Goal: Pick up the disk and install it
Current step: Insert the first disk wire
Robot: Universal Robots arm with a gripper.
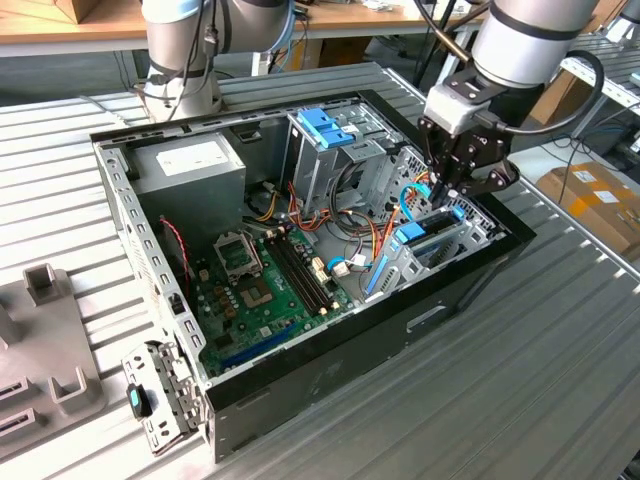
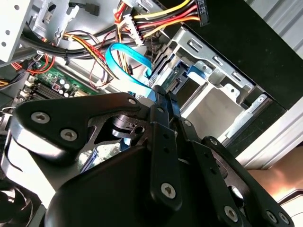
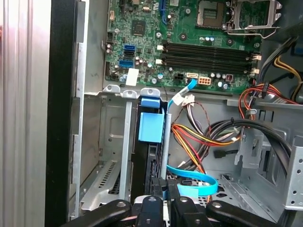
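Note:
The disk [image 1: 430, 234], silver-grey with light-blue rails, stands on edge in the metal drive bay [image 1: 478, 236] at the corner of the open computer case on the exterior view's right. In the first wrist view the disk [image 3: 151, 127] shows edge-on, its blue end tab toward the motherboard, its dark body sunk between the bay's walls [image 3: 102, 142]. My gripper [image 1: 443, 192] reaches down into the case right over it. Its black fingers [image 3: 152, 208] are shut on a blue flat cable at the disk's near end. In the second wrist view the gripper [image 2: 163, 97] pinches the blue cable beside the bay [image 2: 222, 90].
A blue flat cable [image 3: 191, 182] and bundled power wires [image 3: 199, 137] lie close beside the bay. The motherboard [image 1: 260, 290] covers the case floor. A taller drive cage with a blue plastic latch [image 1: 325, 125] stands at the back. A second arm's base [image 1: 185, 80] stands behind the case.

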